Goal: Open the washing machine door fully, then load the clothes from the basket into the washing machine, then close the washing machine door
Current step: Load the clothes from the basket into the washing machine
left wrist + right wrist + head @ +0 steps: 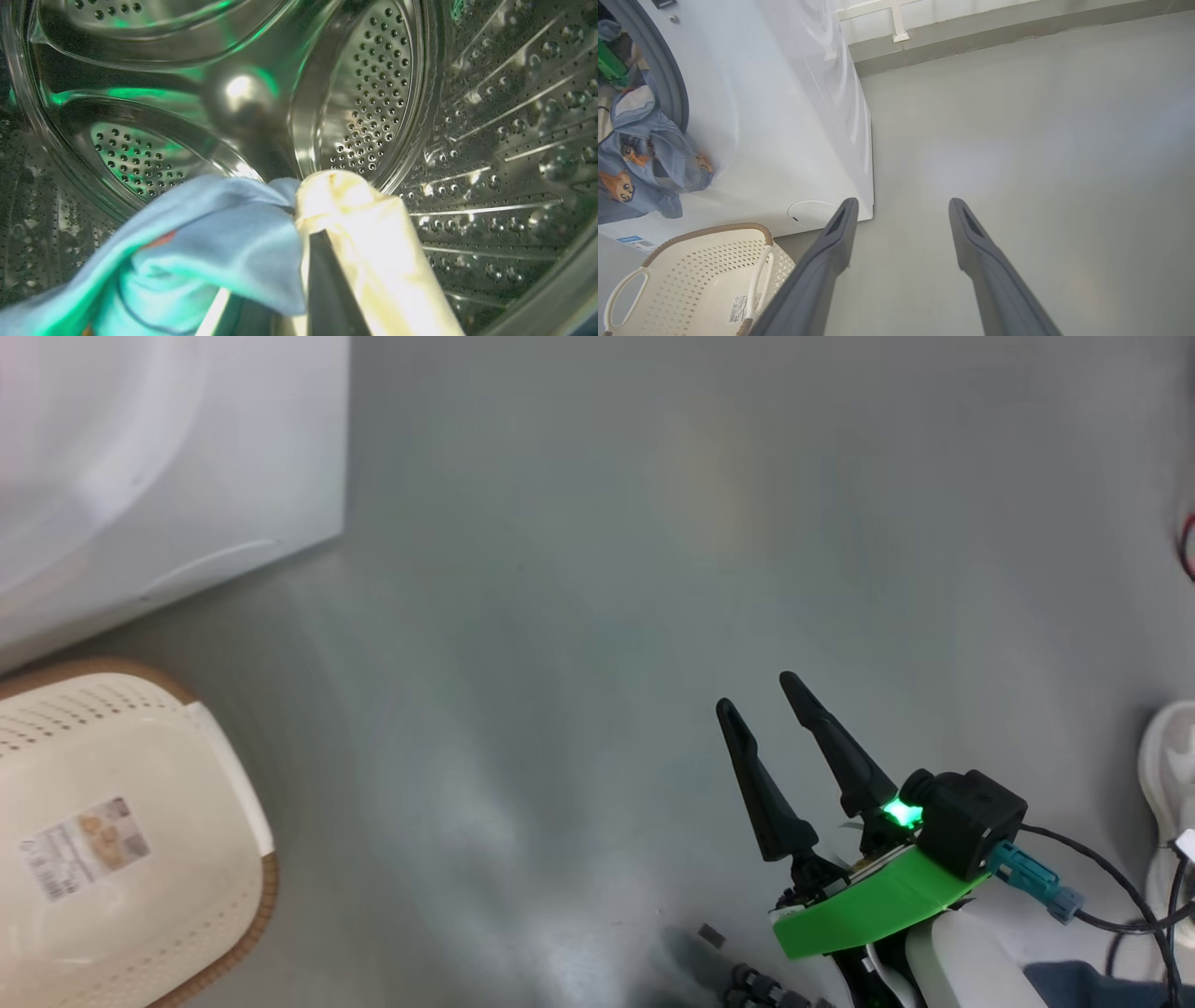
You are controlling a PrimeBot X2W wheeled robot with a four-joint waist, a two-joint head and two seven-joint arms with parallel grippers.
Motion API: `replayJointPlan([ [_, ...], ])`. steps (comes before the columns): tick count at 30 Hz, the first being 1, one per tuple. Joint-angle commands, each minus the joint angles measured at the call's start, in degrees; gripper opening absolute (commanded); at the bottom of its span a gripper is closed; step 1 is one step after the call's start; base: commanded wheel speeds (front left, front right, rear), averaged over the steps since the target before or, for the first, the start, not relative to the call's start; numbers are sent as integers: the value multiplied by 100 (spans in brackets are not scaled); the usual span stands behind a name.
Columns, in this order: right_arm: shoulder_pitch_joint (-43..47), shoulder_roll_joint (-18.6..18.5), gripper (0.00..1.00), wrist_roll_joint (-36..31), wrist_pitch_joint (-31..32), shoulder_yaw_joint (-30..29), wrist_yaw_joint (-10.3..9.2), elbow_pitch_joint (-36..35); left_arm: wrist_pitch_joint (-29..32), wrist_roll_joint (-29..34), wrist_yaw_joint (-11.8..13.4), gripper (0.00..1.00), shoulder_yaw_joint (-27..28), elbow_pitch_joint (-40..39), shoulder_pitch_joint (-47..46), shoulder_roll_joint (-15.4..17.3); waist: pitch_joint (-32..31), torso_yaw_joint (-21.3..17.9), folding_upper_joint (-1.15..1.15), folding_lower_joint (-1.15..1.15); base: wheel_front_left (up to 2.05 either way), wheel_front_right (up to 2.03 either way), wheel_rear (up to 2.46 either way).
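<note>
While clothes [649, 144] hang, right fingers [822, 261] gape

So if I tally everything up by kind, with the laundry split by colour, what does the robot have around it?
Washing machine: 1
Basket: 1
Light blue clothes: 1 bundle
Cream-yellow piece: 1
Grippers: 2, the left gripper and the right gripper
Total: 6

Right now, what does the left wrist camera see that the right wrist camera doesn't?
Left wrist view: the inside of the shiny drum, with all its little holes. Right wrist view: the white outside of the washer, the basket, the floor and the open right tool. Both: the blue clothes, which hang out of the washer's opening in the right wrist view.
</note>
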Motion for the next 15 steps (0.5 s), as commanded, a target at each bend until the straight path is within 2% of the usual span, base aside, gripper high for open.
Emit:
replayJointPlan([
  [1, 87, -35, 100, 11, -27, 132, 9, -129, -45, 8, -39, 0, 102, -92, -261, 361, 227, -203, 0, 0, 0, 0, 0],
  [9, 184, -35, 100, -26, -27, 231, 9, -168, -45, 105, 14, 0, 36, 76, -1124, 533, 510, -273, 0, 0, 0, 0, 0],
  [15, 193, -35, 100, -59, -27, 165, 9, -191, -45, 104, 112, 0, 42, 46, -1240, 464, 549, -197, 0, 0, 0, 0, 0],
])
